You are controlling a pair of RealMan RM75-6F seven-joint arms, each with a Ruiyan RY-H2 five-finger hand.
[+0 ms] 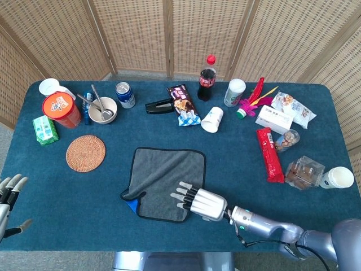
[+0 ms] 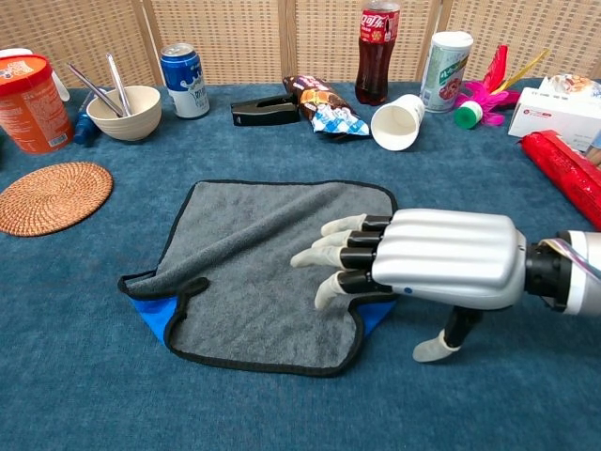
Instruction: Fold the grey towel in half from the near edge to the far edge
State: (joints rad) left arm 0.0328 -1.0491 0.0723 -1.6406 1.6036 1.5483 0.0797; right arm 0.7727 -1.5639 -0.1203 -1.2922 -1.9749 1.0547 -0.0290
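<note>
My right hand [image 2: 427,258] lies flat, holding nothing, fingers resting on the grey towel [image 2: 254,254]. It looks soft, light and floppy. I think I should pinch the near edge.
</note>
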